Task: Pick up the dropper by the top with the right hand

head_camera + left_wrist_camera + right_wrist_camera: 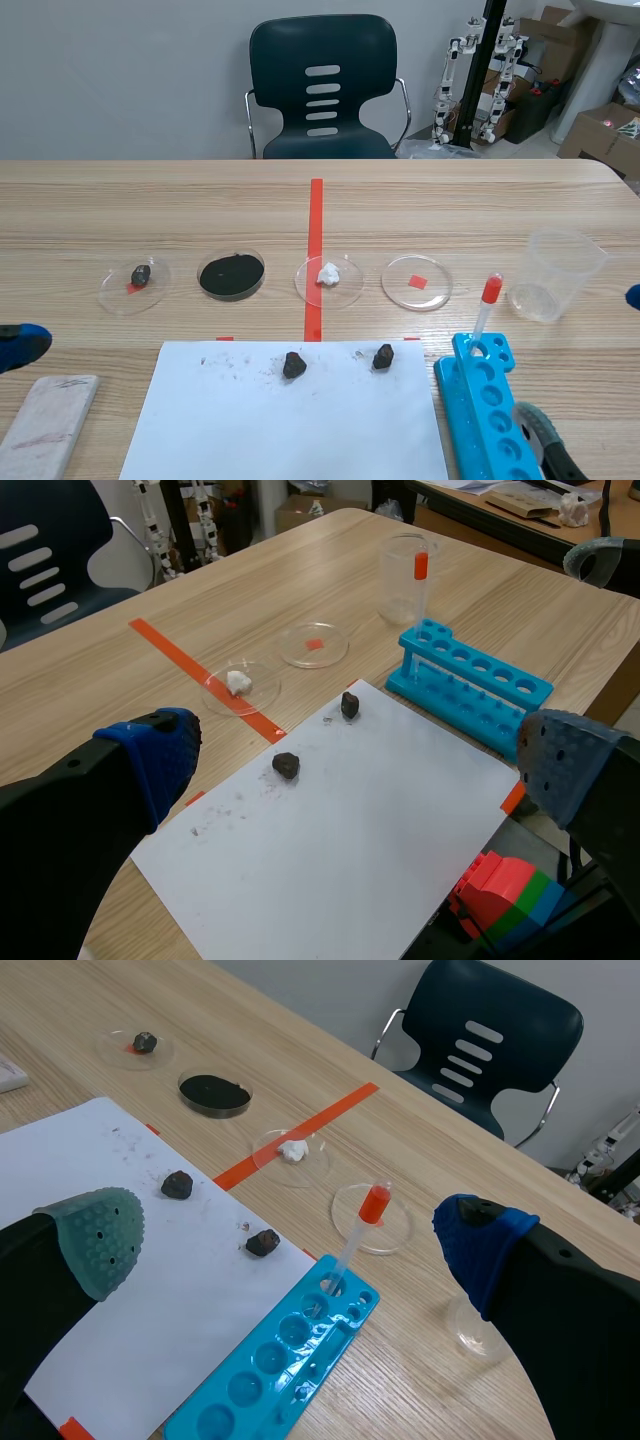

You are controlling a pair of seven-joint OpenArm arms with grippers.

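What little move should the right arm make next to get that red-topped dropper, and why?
Probably ease the open right gripper forward until it straddles the red bulb of the clear plastic dropper. It stands upright in an end hole of the blue plastic tube rack, ahead of the gripper, untouched.

Wood-grain table (450, 200), matt paper (290, 430), plastic dropper (485, 312) (glossy rack (492, 420)).

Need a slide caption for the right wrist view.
Open right gripper hovers before the red-topped dropper standing in the blue rack.
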